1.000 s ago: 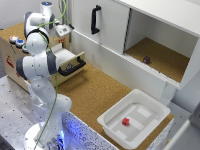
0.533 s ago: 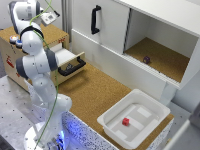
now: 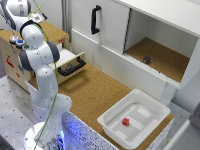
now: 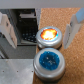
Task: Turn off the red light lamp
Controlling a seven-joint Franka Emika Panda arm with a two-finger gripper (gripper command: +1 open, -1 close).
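gripper (image 4: 37, 27) fingers apart | above red light lamp (image 4: 49, 35), lit | blue lamp (image 4: 49, 60) beside it

The red light lamp (image 4: 48, 34) glows orange-red beside a blue-topped lamp (image 4: 49, 61), both pale-rimmed.

No text, brand, number or sign can be read in either view. On the front of the wooden box (image 3: 11, 62), at the exterior view's left, there are some small red marks, but they are too blurred to read. The lamps in the wrist view show no lettering.
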